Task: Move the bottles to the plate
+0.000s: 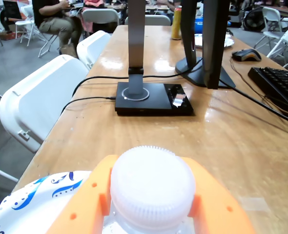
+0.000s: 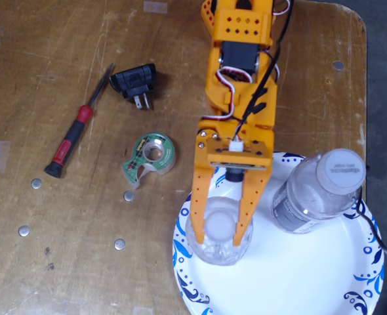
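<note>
The shorter ribbed bottle (image 2: pixel 214 252) stands upright on the left part of the white plate with blue swirls (image 2: pixel 298 275). My orange gripper (image 2: pixel 218 236) reaches level across to it, one finger on each side of its whitish cap, pressed against it. In the wrist view the cap (image 1: pixel 152 187) fills the lower middle between the orange fingers of the gripper (image 1: pixel 151 165), and the plate's rim (image 1: pixel 31 204) shows at lower left. The taller labelled bottle (image 2: pixel 318 190) stands upright on the plate's upper right, apart from the gripper.
On the wooden table left of the plate lie a tape dispenser (image 2: pixel 151 156), a red-handled screwdriver (image 2: pixel 72 139) and a black plug adapter (image 2: pixel 136 84). The wrist view shows a black lamp base (image 1: pixel 154 97), a monitor stand (image 1: pixel 202 44), a keyboard (image 1: pixel 278 83) and white chairs (image 1: pixel 41 97).
</note>
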Tool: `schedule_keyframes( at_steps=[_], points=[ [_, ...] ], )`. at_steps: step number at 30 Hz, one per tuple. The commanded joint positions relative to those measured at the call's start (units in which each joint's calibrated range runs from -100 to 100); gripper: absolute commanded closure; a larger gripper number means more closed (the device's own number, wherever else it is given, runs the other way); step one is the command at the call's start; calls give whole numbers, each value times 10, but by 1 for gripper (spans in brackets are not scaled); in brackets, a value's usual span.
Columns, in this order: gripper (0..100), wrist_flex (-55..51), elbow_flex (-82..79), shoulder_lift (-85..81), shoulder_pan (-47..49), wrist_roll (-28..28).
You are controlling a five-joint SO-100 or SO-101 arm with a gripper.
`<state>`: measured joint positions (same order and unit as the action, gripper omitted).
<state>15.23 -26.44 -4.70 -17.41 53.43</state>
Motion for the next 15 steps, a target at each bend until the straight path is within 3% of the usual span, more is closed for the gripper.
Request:
schedule_keyframes(
  at_steps=[1, 15],
  points=[
    [91, 31, -8, -30, 4, 1],
    [91, 39, -41, -29, 22, 6]
  ],
)
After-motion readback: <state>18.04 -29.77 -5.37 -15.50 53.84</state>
